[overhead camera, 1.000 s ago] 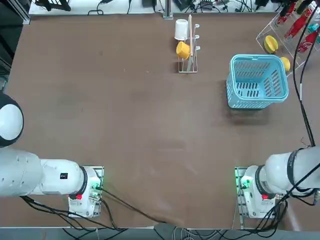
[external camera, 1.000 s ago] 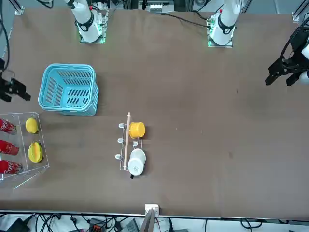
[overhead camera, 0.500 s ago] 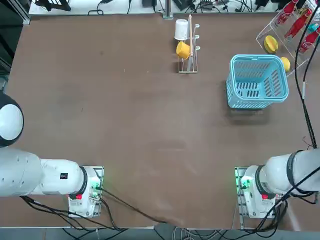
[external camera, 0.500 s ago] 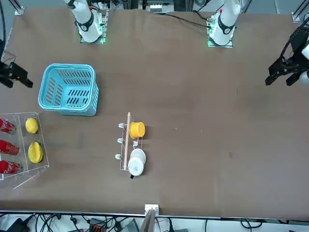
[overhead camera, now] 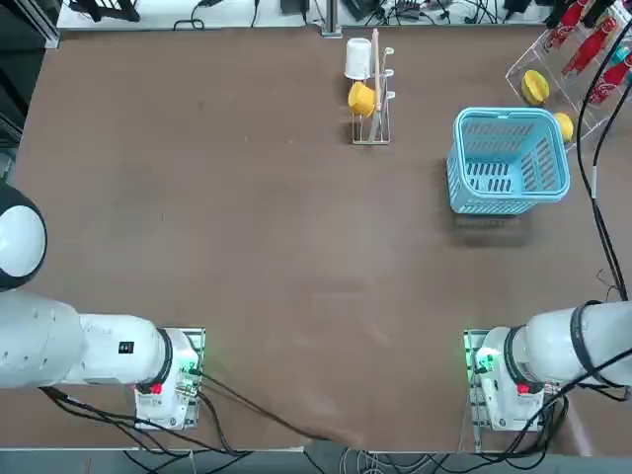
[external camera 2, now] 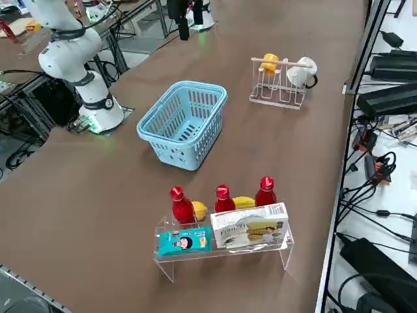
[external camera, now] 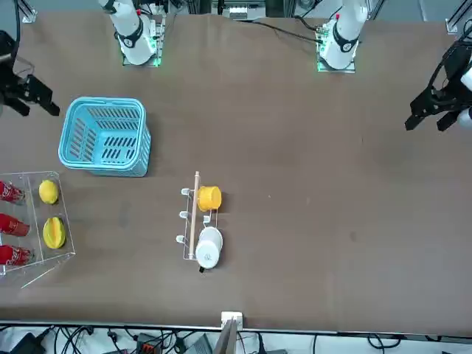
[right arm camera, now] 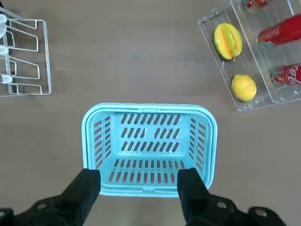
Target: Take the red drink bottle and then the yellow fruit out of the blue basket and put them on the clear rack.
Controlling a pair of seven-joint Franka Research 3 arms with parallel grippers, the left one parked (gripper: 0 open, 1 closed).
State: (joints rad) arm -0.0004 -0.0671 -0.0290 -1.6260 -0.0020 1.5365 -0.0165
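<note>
The blue basket stands empty on the brown table. Beside it, the clear rack holds three red drink bottles. The small round yellow fruit lies on the rack too. My right gripper hangs open and empty, high above the basket's robot-side wall. It is out of the top view.
A larger yellow fruit lies on the rack, and two flat packets lean on its front. A thin metal cup stand with a yellow cup and a white cup stands mid-table at the far side.
My right gripper has drawn back from the rack's side toward the robot's edge of the table, still open and empty. The basket and the rack's contents have not moved.
</note>
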